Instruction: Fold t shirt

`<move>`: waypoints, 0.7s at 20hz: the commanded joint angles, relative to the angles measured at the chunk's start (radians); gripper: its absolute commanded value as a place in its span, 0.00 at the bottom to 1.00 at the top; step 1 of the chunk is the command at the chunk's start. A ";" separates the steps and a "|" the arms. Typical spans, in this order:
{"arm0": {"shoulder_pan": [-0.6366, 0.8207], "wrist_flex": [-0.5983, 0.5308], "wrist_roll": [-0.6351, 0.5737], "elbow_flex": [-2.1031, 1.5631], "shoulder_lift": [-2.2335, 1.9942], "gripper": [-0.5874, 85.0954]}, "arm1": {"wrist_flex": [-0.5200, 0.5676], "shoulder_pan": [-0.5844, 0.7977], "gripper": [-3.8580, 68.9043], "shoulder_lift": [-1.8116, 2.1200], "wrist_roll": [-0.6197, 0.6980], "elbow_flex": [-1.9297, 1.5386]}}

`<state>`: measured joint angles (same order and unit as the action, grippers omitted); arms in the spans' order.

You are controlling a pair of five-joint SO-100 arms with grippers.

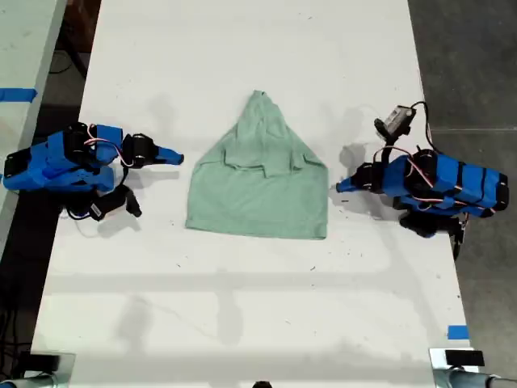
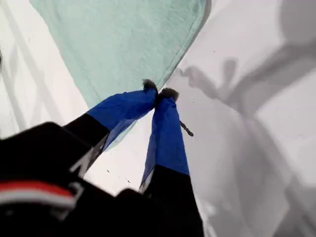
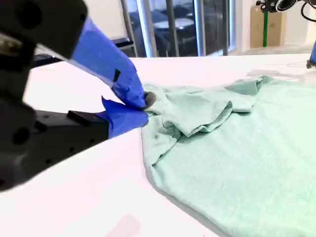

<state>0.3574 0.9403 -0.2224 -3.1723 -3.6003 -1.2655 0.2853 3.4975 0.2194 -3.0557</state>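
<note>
1. Exterior view first: the t shirt (image 1: 258, 186) lies mid-table (image 1: 242, 315), hem flat toward the bottom of the picture, both sleeves folded in so the top narrows to a point.
2. Look at my first gripper (image 1: 341, 187) on the exterior view's right: it sits right at the shirt's edge, just below the folded sleeve corner.
3. Its wrist view shows you the blue fingers clenched tip to tip (image 2: 159, 94), no cloth visible between them, with the mint fabric (image 2: 128, 44) just beyond.
4. My second gripper (image 1: 178, 157), on the exterior view's left, points at the shirt across a small gap.
5. Up close, its jaws are pressed together too (image 3: 144, 106), beside the rumpled fold (image 3: 197, 113), holding nothing you can see.
</note>
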 commanded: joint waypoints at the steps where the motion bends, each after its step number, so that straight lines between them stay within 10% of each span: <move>1: 0.009 0.006 0.028 -0.006 -0.008 0.01 | 0.011 -0.006 0.08 0.015 -0.008 -0.054; 14: 0.012 0.021 0.041 -0.003 -0.008 0.01 | 0.011 -0.006 0.08 0.015 -0.009 -0.054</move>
<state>0.3574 0.9587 -0.2071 -3.1723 -3.6003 -1.2655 0.2853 3.4975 0.2194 -3.0557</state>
